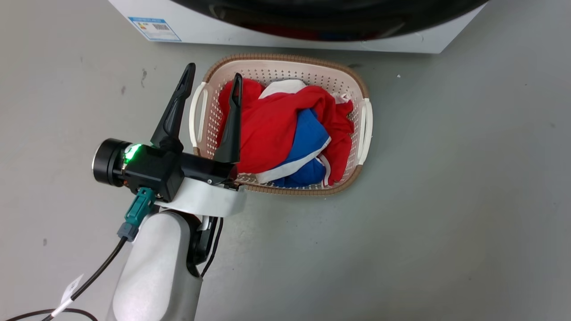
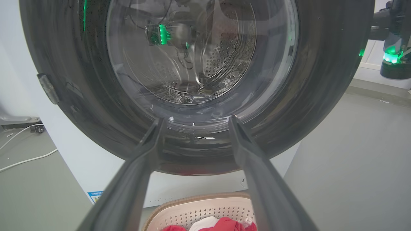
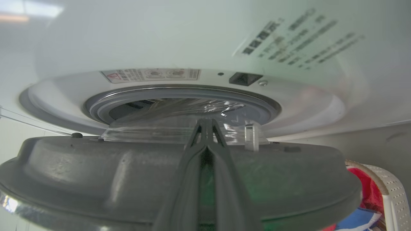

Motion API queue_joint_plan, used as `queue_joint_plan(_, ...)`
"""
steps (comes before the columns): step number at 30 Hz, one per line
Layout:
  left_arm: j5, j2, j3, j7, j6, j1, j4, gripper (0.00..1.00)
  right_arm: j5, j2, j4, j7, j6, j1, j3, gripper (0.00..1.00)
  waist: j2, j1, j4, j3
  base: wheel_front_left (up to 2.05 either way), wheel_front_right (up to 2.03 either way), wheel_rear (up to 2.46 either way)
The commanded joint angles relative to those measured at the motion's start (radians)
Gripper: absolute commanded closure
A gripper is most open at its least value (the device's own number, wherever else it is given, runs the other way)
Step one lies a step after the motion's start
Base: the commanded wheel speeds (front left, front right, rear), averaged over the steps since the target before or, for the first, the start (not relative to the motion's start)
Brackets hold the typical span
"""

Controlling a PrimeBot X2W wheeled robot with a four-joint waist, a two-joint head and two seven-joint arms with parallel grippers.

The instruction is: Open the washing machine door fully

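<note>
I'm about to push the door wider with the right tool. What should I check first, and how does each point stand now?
1. Unlatched: ok, the washing machine door stands off the drum opening.
2. Fully open: not ok, the glass bowl sits close to that opening.
3. The right tool shut, at the door's inner side: ok.
4. It touches the door: cannot tell.
5. The left tool open and empty: ok.
6. The laundry basket clear of the door's swing: cannot tell.

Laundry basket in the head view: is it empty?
No, the basket holds red, blue and white clothes.
</note>
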Motion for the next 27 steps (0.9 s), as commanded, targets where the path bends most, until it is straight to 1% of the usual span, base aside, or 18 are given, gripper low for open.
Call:
queue_joint_plan(1,-0.005,-0.001,0.003,-0.003,0.004,0.011,0.006,0.00,0.002,0.027,-0.018,0.038,0.003,0.042,0.020,1.00,0.0000,-0.0001,-0.007,-0.020,0.00,0.00,0.00)
queue_joint_plan(6,-0.004,-0.001,0.008,-0.003,-0.001,0.030,0.024,0.00,-0.001,0.034,-0.068,0.095,0.003,0.113,0.044,1.00,0.0000,-0.0001,-0.019,-0.065,0.00,0.00,0.00)
queue_joint_plan(14,-0.011,-0.001,0.012,-0.003,-0.003,0.064,0.049,0.00,-0.004,0.035,-0.147,0.134,0.003,0.228,0.068,1.00,0.0000,-0.0001,-0.029,-0.139,0.00,0.00,0.00)
queue_joint_plan(21,-0.033,-0.001,0.023,-0.003,-0.001,0.127,0.078,0.00,-0.002,0.063,-0.251,0.177,0.003,0.361,0.104,1.00,0.0000,-0.0001,-0.028,-0.223,0.00,0.00,0.00)
queue_joint_plan(27,-0.053,-0.001,0.027,-0.003,0.005,0.190,0.104,0.00,0.000,0.080,-0.361,0.204,0.003,0.494,0.138,1.00,0.0000,-0.0001,-0.014,-0.299,0.00,0.00,0.00)
